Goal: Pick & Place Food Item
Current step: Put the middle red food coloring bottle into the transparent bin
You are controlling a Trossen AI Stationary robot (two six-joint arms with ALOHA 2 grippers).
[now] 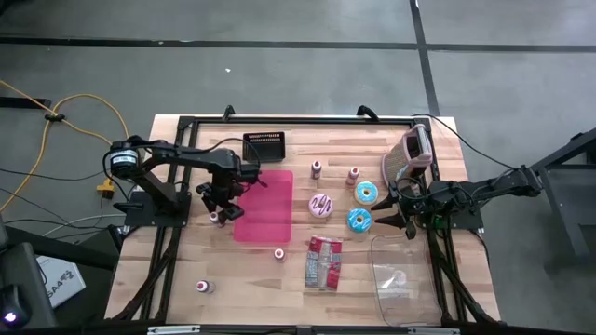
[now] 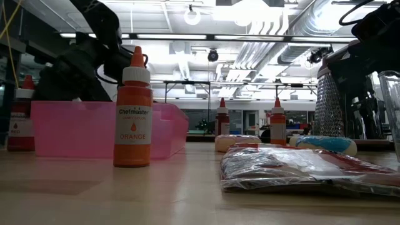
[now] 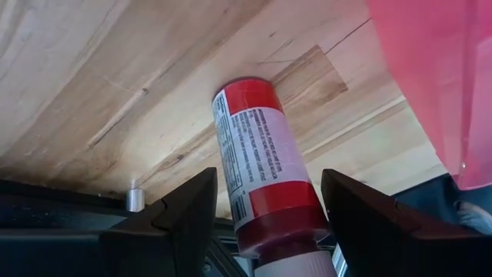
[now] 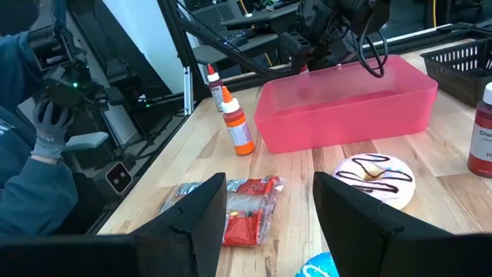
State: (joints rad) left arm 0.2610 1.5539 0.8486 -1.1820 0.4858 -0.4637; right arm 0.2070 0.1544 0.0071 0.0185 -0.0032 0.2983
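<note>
A small red bottle with a white label (image 3: 261, 165) stands on the wood just left of the pink bin (image 1: 264, 207). My left gripper (image 3: 269, 175) points steeply down over the red bottle (image 1: 216, 218), open, one finger on either side of it with a thin gap on each side. Food lies at mid-table: a white donut with dark drizzle (image 1: 322, 206), two blue donuts (image 1: 366, 193) (image 1: 359, 220) and a wrapped snack pack (image 1: 323, 261). My right gripper (image 4: 269, 200) waits level at the table's right, open, with nothing between its fingers.
An orange bottle (image 1: 278, 253) stands in front of the bin, and other small bottles (image 1: 317, 168) (image 1: 353, 174) (image 1: 202, 287) are scattered about. A black basket (image 1: 264, 146) sits at the back, a grater (image 1: 414, 154) far right, a clear container (image 1: 400, 279) near right. A person's gloved hand (image 4: 50, 131) shows beyond the table.
</note>
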